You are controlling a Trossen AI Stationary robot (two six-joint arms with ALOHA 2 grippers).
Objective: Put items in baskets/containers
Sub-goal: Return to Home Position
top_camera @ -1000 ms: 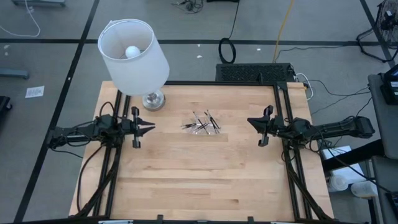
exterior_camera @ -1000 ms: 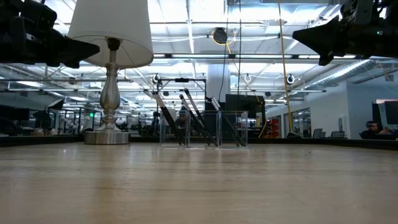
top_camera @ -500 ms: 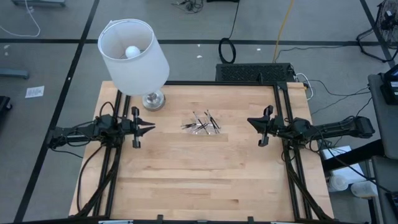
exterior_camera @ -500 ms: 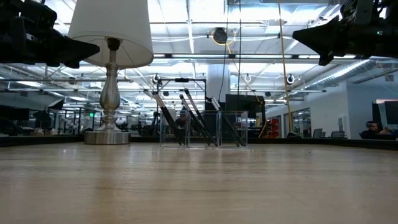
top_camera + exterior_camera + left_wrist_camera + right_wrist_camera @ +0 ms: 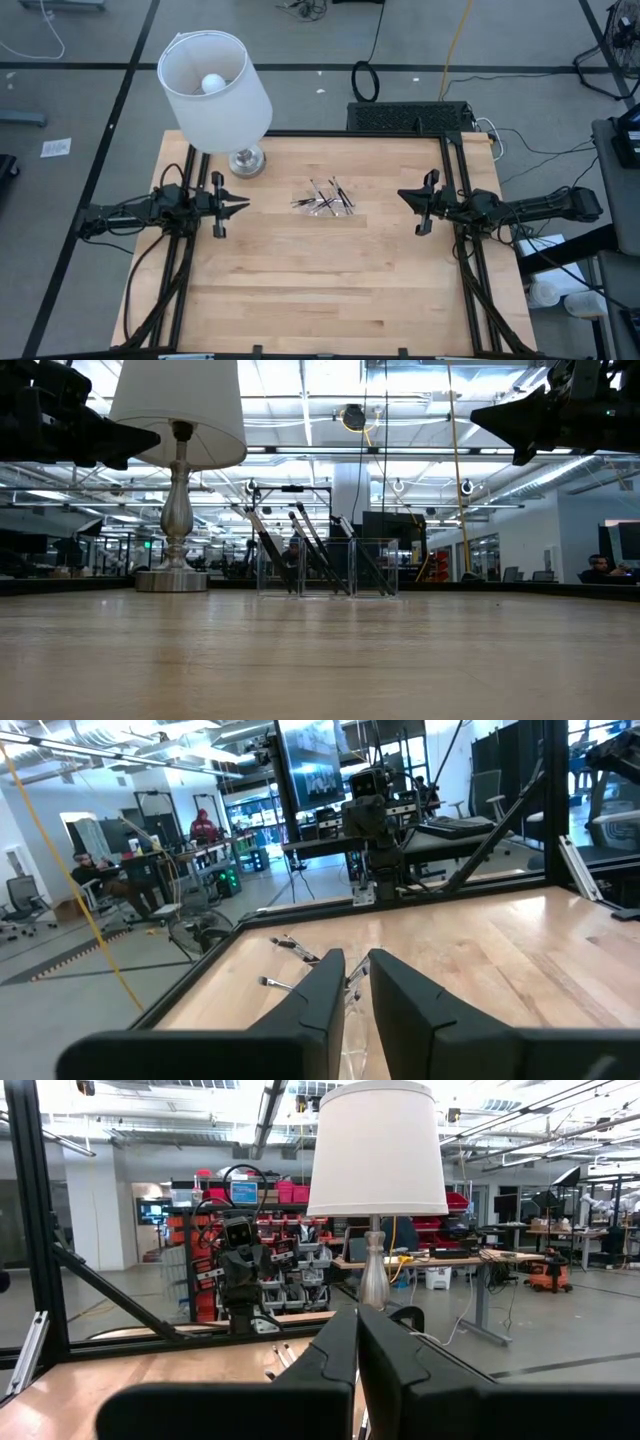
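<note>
Left gripper (image 5: 238, 207) hovers slightly open and right gripper (image 5: 404, 196) closed, both empty, at opposite sides of the table (image 5: 330, 290); brushes (image 5: 325, 198) lean in the clear tray (image 5: 385, 568) between. Homing should be slow, avoiding the lamp (image 5: 213, 90).

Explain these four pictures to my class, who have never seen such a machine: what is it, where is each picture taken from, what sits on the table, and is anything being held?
This is a robot with two dark arms, each ending in a two-finger gripper. The high view looks straight down. In it, the left gripper and the right gripper hang over opposite sides of the wooden table, the left slightly open, the right shut, both holding nothing. The low view looks level across the tabletop into the room behind. The two wrist views come from cameras on the arms, each looking forward past that arm's own fingers. On the table stand a lamp and, near the middle, a clear tray with thin dark brushes leaning inside it.
</note>
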